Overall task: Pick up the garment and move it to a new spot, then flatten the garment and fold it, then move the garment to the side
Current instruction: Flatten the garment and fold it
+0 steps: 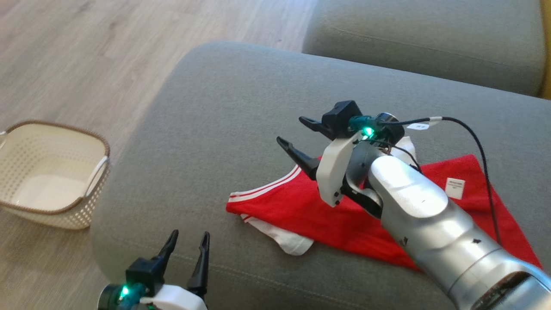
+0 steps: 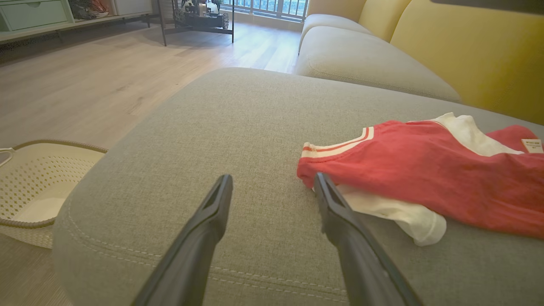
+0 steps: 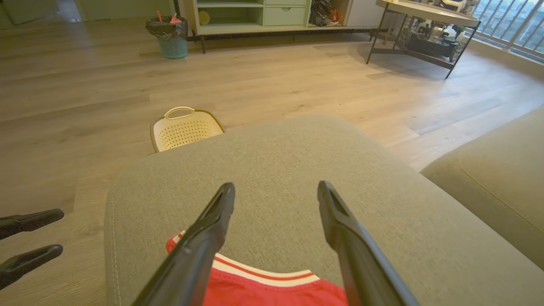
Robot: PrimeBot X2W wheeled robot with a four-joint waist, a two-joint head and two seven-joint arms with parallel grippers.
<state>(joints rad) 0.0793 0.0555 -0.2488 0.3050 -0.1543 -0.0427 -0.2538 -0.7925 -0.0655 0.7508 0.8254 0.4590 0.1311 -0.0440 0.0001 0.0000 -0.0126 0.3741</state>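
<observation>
on the sofa (image 1: pixel 224 107), red garment (image 1: pixel 301 211)

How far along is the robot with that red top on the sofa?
Not done yet, it seems: the red garment lies on the grey cushion, outside the basket, and looks partly folded. In hand: nothing is gripped; the right gripper hangs open over its striped edge, the left gripper open near the cushion's front. Left: a white part pokes out, so tidying the fold, then moving it aside.
</observation>
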